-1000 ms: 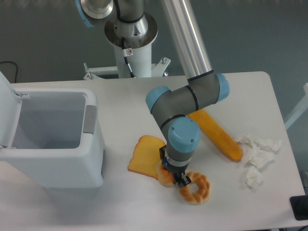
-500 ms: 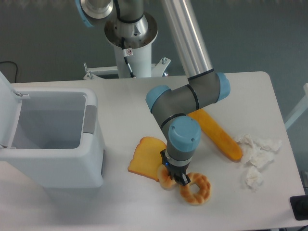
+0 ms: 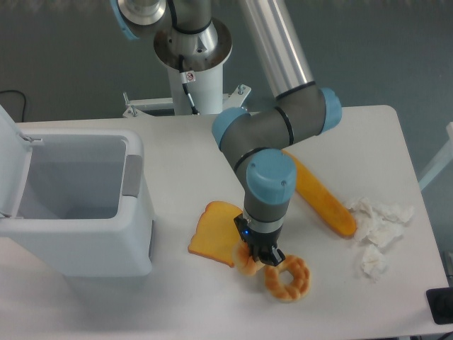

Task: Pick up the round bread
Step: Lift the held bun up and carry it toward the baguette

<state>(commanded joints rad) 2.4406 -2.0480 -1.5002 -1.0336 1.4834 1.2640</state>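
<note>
A: Wrist has rotated and shifted a bit since a second ago; elbow joint now sits slightly higher in frame. The pincer [image 3: 260, 256] is still low, at the round bread [image 3: 245, 265].

B: Pincer state?

A: Cannot tell. Wrist housing covers the fingers from this angle; only a dark tip shows near the bun, so spread or pressed together is unclear.

B: Where's the bun?

A: At the pincer, just off the surface [image 3: 177, 152] between the toast slice [image 3: 214, 231] and the twisted ring bread [image 3: 288, 277], close to both. Mostly hidden under the wrist.

B: Risks?

A: Crowding. My read: a finger could catch the ring bread or clip the toast edge, and either gets dragged up or shoved. The bun's glossy, lumpy dome could also slip out if the grip is off-centre.

B: Rest of the scene?

A: White surface. From the bun: long baguette [image 3: 322, 200] up and right, crumpled tissue [image 3: 375, 227] far right, white open-lid bin [image 3: 71, 202] well to the left. Robot base pedestal behind at the far edge, grey floor beyond.
</note>
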